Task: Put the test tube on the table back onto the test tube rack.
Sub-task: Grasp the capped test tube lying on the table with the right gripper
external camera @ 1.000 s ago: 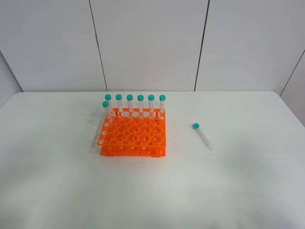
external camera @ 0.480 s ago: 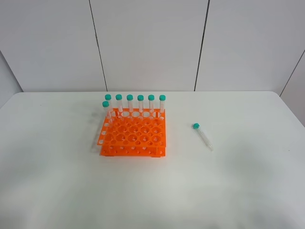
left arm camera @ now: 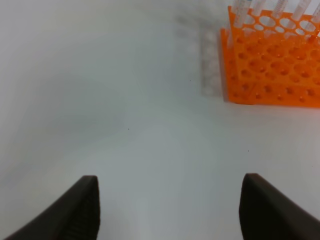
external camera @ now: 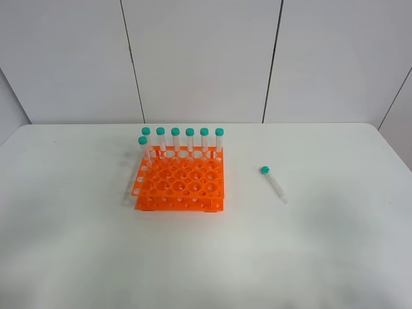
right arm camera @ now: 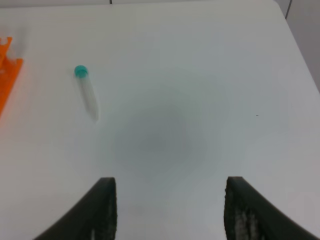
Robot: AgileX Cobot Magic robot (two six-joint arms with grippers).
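The test tube [external camera: 274, 184] lies flat on the white table [external camera: 335, 244], right of the orange test tube rack [external camera: 180, 185], teal cap toward the back. It also shows in the right wrist view [right arm camera: 86, 92]. The rack also shows in the left wrist view [left arm camera: 272, 65]. Several capped tubes [external camera: 183, 140] stand in its back row and left side. Neither arm shows in the exterior view. My left gripper [left arm camera: 170, 210] is open above bare table, short of the rack. My right gripper [right arm camera: 170, 210] is open and empty, apart from the lying tube.
Grey wall panels [external camera: 199, 58] stand behind the table's far edge. The rack's front rows of holes [external camera: 183, 187] hold nothing. The table's right edge [right arm camera: 300, 45] shows in the right wrist view.
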